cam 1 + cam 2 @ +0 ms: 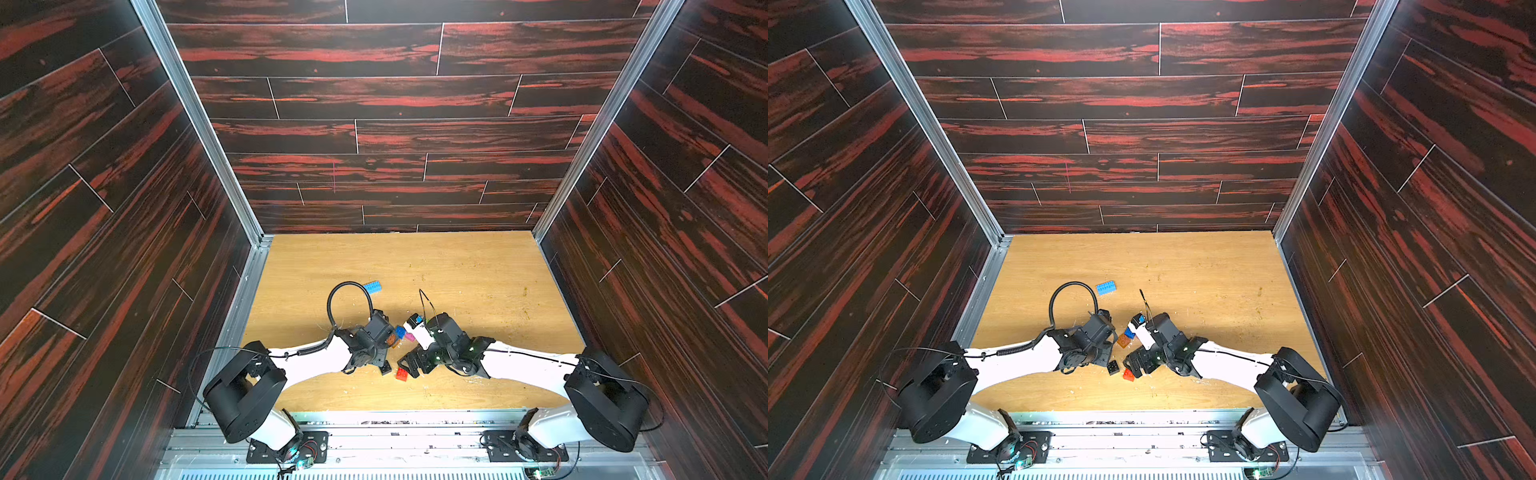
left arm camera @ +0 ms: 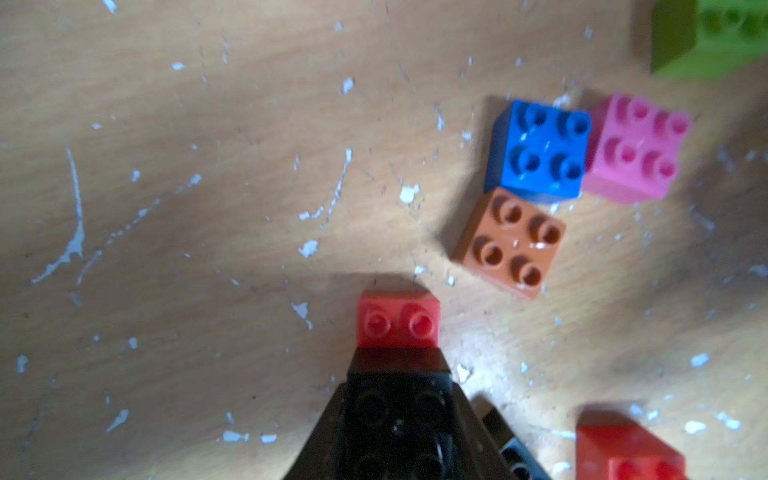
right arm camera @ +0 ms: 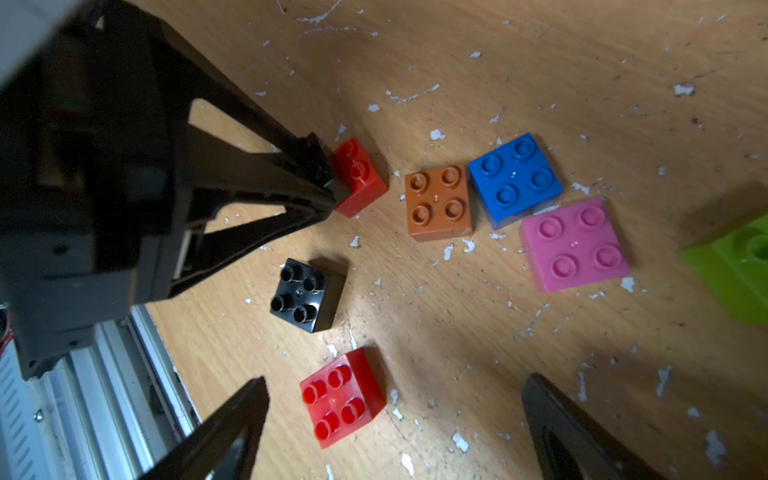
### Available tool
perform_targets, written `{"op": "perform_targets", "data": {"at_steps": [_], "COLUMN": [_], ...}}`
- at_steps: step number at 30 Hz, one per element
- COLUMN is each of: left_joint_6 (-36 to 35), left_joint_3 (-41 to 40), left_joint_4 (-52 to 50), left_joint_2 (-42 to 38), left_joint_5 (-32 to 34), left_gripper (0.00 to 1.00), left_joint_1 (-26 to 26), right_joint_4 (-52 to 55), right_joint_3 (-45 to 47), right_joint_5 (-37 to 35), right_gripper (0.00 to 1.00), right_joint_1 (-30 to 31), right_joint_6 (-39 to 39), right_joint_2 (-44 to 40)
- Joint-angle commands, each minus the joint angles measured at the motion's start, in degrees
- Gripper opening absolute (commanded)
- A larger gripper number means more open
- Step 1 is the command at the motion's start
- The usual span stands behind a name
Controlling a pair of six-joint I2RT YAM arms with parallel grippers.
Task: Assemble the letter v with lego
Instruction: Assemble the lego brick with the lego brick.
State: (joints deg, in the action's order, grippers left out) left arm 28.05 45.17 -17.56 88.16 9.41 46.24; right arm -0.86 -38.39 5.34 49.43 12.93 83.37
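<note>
The lego lies near the table's front middle. My left gripper is shut on a small red brick; two of its studs stick out past the fingertips, just above the table. Close beside it sit an orange brick, a blue brick and a pink brick, almost touching one another. A black brick lies apart, under the left arm. My right gripper stands open over a second red brick, its fingers wide of it. A long light-blue brick lies further back.
A green brick sits at the outer end of the row, half out of frame. The aluminium front rail runs along the table's front edge. Dark wood-pattern walls enclose the scratched wooden table on three sides.
</note>
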Motion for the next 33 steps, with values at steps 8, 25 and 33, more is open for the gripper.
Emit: {"op": "perform_targets", "data": {"at_steps": [8,25,33], "left_joint_6": [-4.96,-4.48,-3.52], "left_joint_3": [3.79,9.23,8.66], "left_joint_4": [-12.67,-14.87,-14.02], "left_joint_2": [6.31,10.48,9.95], "left_joint_5": [-1.77,-2.07,-0.61], "left_gripper": [0.23,0.22,0.42], "left_joint_1": [0.25,0.22,0.23], "right_joint_4": [0.42,0.65,0.6], "right_joint_3": [-0.1,-0.02,-0.02], "right_joint_5": [-0.2,-0.55,-0.86], "right_gripper": [0.98,0.98,0.98], "right_joint_1": [0.41,0.42,0.43], "right_joint_6": [0.15,0.47,0.69], "right_joint_2": [0.91,1.35,1.96]}}
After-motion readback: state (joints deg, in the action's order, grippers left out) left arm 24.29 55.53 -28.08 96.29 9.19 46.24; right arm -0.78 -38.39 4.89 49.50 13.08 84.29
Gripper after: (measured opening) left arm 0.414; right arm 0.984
